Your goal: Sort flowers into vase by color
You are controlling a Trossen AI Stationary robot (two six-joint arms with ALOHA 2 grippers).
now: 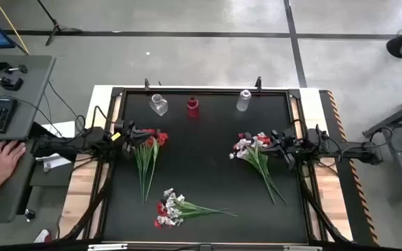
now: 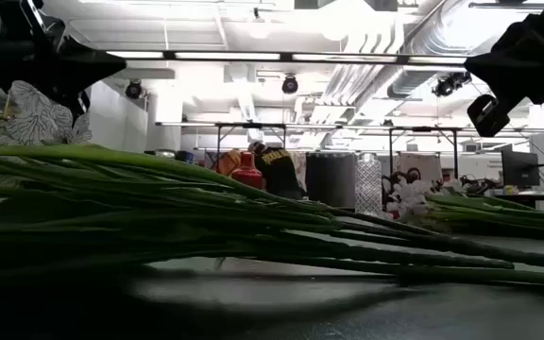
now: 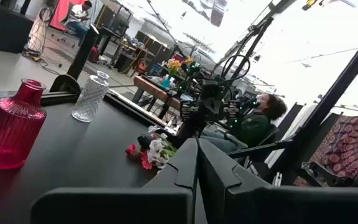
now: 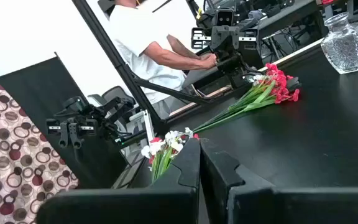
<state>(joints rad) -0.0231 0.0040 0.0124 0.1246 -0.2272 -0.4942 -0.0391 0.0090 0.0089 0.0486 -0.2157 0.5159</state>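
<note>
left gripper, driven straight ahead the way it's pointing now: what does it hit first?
Probably the mixed red-and-white flowers by the right arm. The left gripper, shut, aims across bare table towards them; the red vase sits off to one side. Depth is uncertain.

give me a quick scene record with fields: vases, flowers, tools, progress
vases: clear vase, red vase and second clear vase in a row along the far edge of the table
flowers: three bunches flat on the table: left bunch, right bunch, near bunch
tools: left tool shut, by the left bunch; right tool shut, by the right bunch
progress: no flowers in any vase
</note>
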